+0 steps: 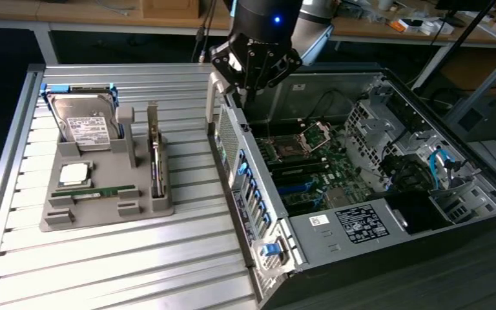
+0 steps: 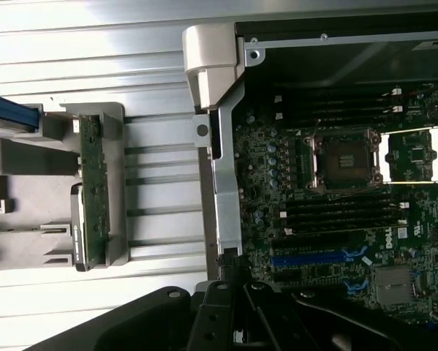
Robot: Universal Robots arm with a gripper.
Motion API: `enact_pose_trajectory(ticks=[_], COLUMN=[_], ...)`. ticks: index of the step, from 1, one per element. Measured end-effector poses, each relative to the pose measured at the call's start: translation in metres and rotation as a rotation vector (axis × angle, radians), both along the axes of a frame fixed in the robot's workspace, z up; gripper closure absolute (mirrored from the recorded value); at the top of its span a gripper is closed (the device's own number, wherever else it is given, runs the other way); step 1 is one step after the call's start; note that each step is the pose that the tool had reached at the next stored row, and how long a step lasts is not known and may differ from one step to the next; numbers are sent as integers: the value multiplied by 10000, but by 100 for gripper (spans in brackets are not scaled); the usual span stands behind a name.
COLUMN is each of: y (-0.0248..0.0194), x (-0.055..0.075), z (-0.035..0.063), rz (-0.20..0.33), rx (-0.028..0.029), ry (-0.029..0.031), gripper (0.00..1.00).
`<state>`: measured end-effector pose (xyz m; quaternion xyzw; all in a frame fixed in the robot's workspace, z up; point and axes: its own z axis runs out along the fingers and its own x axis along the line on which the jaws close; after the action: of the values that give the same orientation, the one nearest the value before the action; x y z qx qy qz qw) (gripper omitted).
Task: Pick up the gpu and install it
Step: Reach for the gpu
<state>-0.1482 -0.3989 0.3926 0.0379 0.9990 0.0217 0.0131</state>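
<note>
From my station the biggest thing I see is the slatted metal table. The open computer case lies on its side on the exterior view's right half of it. The case's motherboard faces up, with an empty processor socket near its middle.

The gripper hangs over the case's wall on the side nearest the tray, at the far corner. In the wrist view I see the gripper above that same metal wall, between the tray and the board. Its jaws are closed together with nothing between them.

On the exterior view's left sits a grey holder tray, well apart from the gripper. At the tray's far end a hard drive leans in its blue-edged cradle.

The gpu stands on its long edge in the slot along the tray's case-facing side, with its silver bracket at the far end. The wrist view shows the gpu edge-on in that slot, not picked up.

A square processor chip lies flat in front of the hard drive. A slim green memory stick lies in front of the chip.
</note>
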Motion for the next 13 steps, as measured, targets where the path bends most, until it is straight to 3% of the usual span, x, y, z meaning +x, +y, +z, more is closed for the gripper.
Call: enact_pose_trajectory(ticks=[13], y=[0], x=[-81], z=[-2], rz=[1], rx=[-1], ry=[1], gripper=[89])
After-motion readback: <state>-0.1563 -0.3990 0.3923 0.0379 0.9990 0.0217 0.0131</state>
